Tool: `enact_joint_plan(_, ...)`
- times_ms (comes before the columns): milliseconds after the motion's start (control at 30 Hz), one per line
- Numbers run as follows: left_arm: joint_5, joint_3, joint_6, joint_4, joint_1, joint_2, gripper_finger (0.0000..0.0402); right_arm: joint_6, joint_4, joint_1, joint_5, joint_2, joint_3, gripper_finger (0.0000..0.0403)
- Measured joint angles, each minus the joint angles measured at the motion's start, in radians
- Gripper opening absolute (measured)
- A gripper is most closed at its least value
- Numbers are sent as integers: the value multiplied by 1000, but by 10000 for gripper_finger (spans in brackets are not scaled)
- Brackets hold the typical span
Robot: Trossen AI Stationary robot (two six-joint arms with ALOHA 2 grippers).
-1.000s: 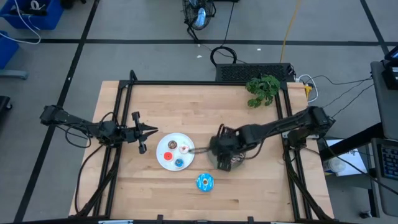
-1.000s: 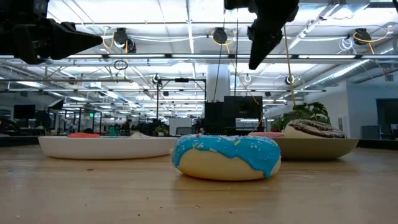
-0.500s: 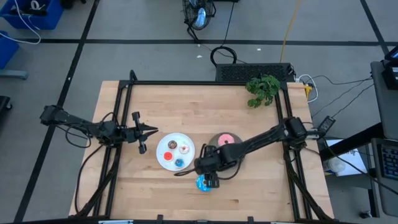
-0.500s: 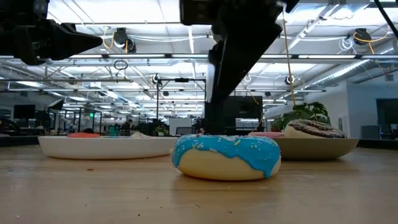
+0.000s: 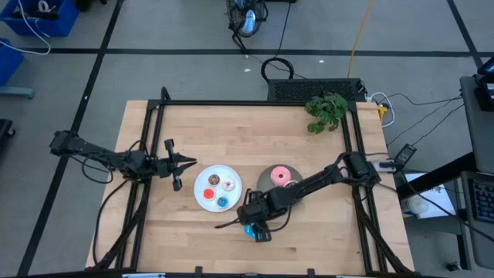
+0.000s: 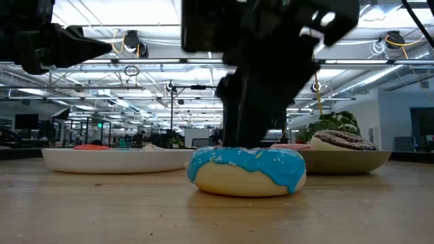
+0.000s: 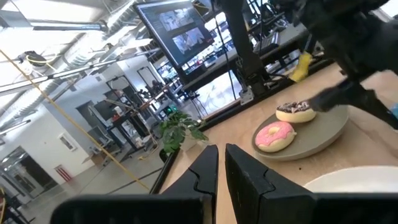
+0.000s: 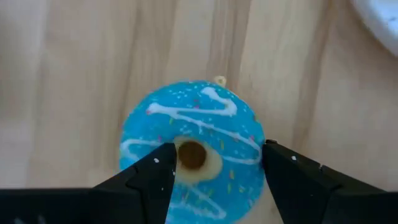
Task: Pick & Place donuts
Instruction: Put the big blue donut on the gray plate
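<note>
While ungrasped, blue donut between right fingers.

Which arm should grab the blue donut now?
Right. The right gripper hangs open directly over the blue donut, fingers either side. The left gripper waits beyond the white plate.

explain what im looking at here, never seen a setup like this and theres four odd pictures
It is a table robot with two dark arms, each ending in a two-finger gripper. One picture looks straight down, one looks level across the table top, and two come from cameras on the wrists. The right gripper hangs open directly over a blue donut lying on the wooden table, not yet gripping it. The left gripper waits beside a white plate holding tiny donuts. A grey plate carries a pink donut and a brown sprinkled donut.
</note>
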Motion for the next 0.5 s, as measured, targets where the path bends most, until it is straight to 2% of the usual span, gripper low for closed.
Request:
enact_joint_plan(367,-6,0,0,0,0,0,37,-27,-13,0,0,54,3,224)
enact_joint_plan(500,-7,0,0,0,0,0,37,-49,3,0,14,54,-10,205)
